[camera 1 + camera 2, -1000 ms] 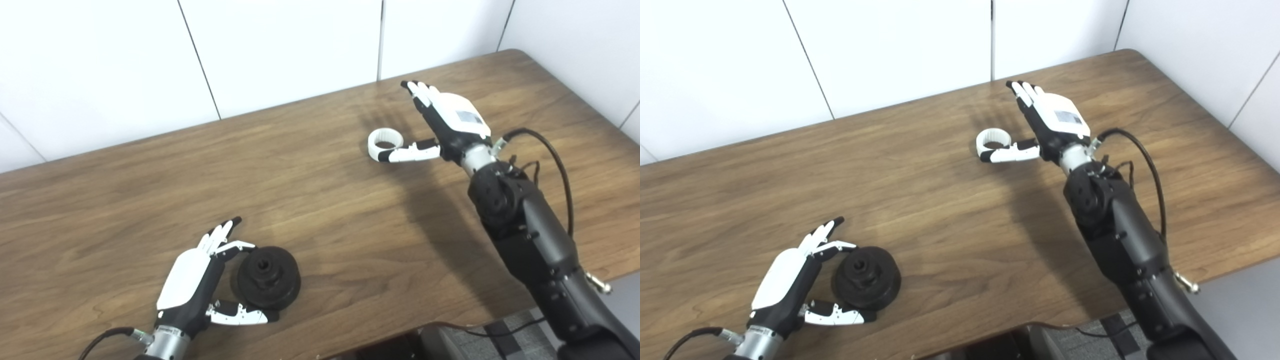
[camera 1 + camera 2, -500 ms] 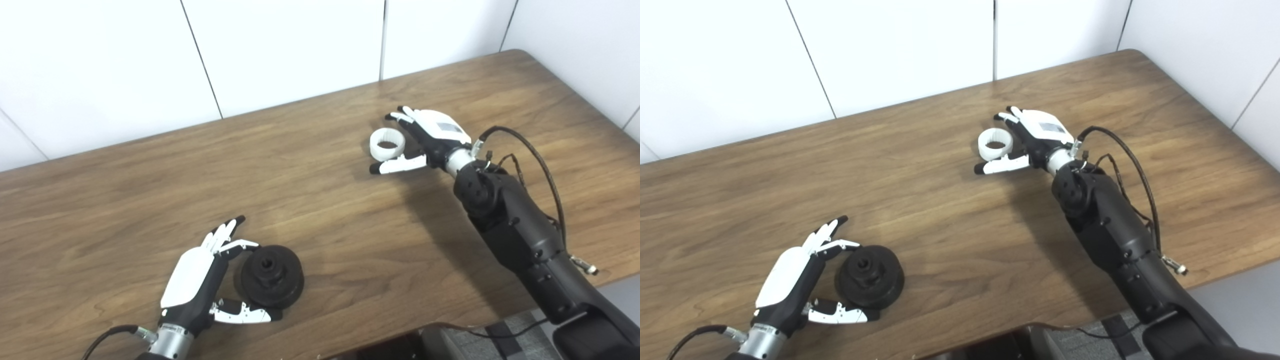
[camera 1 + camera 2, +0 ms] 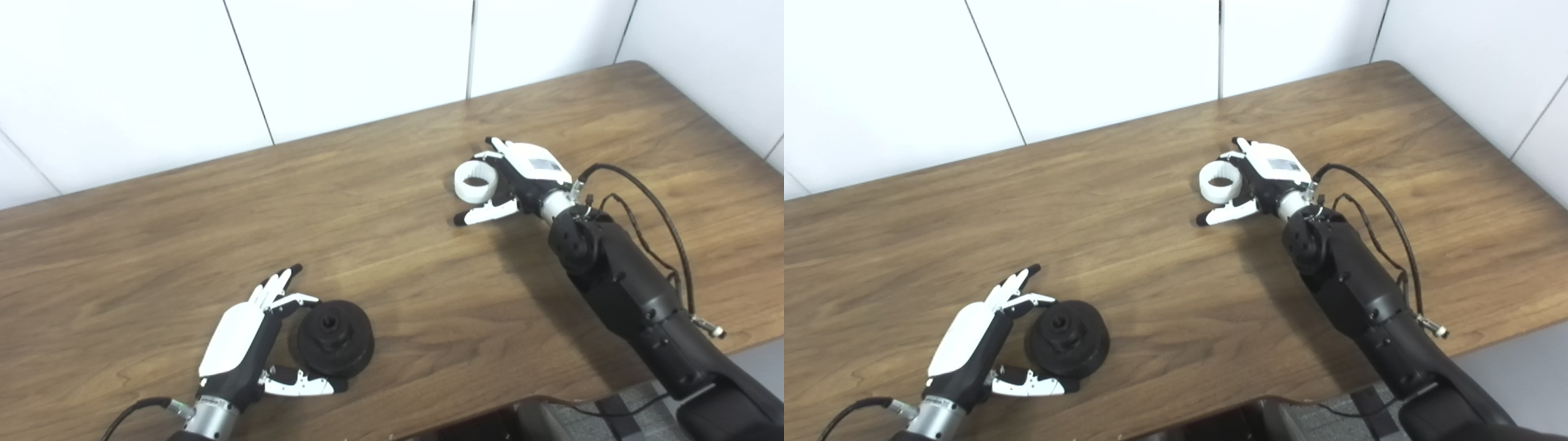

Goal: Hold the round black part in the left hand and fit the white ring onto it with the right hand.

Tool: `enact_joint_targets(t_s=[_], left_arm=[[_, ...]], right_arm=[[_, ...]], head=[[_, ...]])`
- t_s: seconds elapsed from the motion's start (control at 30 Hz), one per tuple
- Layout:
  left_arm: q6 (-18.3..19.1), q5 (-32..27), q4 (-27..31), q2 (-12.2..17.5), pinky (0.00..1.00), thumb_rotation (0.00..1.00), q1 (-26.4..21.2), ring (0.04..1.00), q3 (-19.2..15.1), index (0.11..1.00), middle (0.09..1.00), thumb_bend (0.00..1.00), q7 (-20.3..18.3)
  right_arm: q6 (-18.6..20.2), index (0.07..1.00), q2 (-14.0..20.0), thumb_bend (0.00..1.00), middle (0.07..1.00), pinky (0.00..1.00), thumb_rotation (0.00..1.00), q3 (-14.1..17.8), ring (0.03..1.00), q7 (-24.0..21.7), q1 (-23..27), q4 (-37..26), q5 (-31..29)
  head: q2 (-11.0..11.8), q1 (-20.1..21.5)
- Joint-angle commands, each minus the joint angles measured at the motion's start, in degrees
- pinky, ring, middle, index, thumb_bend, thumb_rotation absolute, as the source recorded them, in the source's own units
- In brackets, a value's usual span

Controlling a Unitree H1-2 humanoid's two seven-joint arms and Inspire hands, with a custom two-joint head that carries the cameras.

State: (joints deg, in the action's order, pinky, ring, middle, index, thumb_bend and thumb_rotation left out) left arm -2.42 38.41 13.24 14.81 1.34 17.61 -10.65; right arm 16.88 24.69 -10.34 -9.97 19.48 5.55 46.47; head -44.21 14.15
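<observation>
Nearest the bottom edge, the robot's left hand (image 3: 242, 343) lies low on the wooden table (image 3: 153, 245), white back facing up. Its fingers (image 3: 272, 288) stretch forward along the far left side of the round black part (image 3: 335, 346), and its thumb (image 3: 303, 384) lies along the near side. Whether the hand has closed on the part, or any fingertip touches it, cannot be told. The round black part sits flat on the table, a stepped disc with a raised hub and a hole in its centre.

A wide stretch of bare wood separates this from the other side of the table, with nothing lying between.

Farther back and to the right, the dark right forearm reaches in from the lower right corner, with a black cable (image 3: 649, 202) looping beside the wrist. The right hand (image 3: 527, 177) is beside the white ring (image 3: 475, 181), which rests on the table with its opening facing up. The fingers curve around the ring's far right side, and the thumb (image 3: 487, 213) points left just in front of it, spread apart from them. The grasp is not closed.

Behind the table stand plain white wall panels (image 3: 355, 61).
</observation>
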Motion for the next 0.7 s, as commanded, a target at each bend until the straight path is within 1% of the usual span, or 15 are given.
enact_joint_targets(t_s=[0.0, 0.17, 0.27, 0.43, 0.6, 0.63, 0.67], left_arm=[[-0.02, 0.38, 1.89, 0.18, 1.00, 0.32, -0.38, 1.000, -0.28, 0.623, 1.000, 0.96, 0.07], [-0.17, 0.64, 1.92, 0.25, 1.00, 0.33, -0.33, 1.000, -0.22, 0.622, 1.000, 0.96, 0.19], [0.31, 0.65, 2.16, 0.30, 1.00, 0.33, -0.29, 1.000, -0.29, 0.623, 1.000, 0.96, -0.16], [0.37, 0.45, 2.30, 0.49, 1.00, 0.33, -0.23, 1.000, -0.34, 0.623, 1.000, 0.96, -0.19], [0.50, 0.55, 2.52, 0.50, 1.00, 0.34, -0.16, 1.000, -0.33, 0.623, 1.000, 0.96, -0.41], [0.43, 0.61, 2.51, 0.48, 1.00, 0.34, -0.13, 1.000, -0.31, 0.623, 1.000, 0.96, -0.38], [0.37, 0.64, 2.49, 0.47, 1.00, 0.33, -0.12, 1.000, -0.30, 0.623, 1.000, 0.96, -0.36]], right_arm=[[-1.37, 0.787, 0.74, 0.93, 1.000, 0.99, 0.55, 0.29, 1.000, 2.47, 2.24, -0.77, 0.03], [-1.90, 0.762, 0.91, 0.88, 1.000, 1.00, 0.51, 0.12, 1.000, 3.66, 1.82, -0.59, -0.49], [-2.14, 0.746, 0.95, 0.85, 1.000, 0.98, 0.50, -0.04, 1.000, 4.72, 1.62, -0.38, -0.16], [-2.49, 0.706, 0.67, 0.80, 0.993, 0.98, 0.44, 0.47, 1.000, 6.37, 1.12, -0.43, -0.62], [-4.77, 0.651, 0.18, 0.77, 0.967, 1.00, 0.35, 1.58, 1.000, 9.49, 0.59, 0.13, -2.58], [-5.49, 0.559, 0.08, 0.64, 0.943, 1.00, 0.24, 1.76, 0.993, 10.42, 0.44, 0.32, -2.98], [-5.98, 0.526, 0.02, 0.58, 0.938, 1.00, 0.20, 1.85, 0.992, 11.06, 0.36, 0.47, -3.23]], head=[[-0.04, -0.15], [-0.27, -0.35], [-0.43, -0.41], [-0.60, -0.29], [-0.77, -0.45], [-0.78, -0.43], [-0.78, -0.43]])
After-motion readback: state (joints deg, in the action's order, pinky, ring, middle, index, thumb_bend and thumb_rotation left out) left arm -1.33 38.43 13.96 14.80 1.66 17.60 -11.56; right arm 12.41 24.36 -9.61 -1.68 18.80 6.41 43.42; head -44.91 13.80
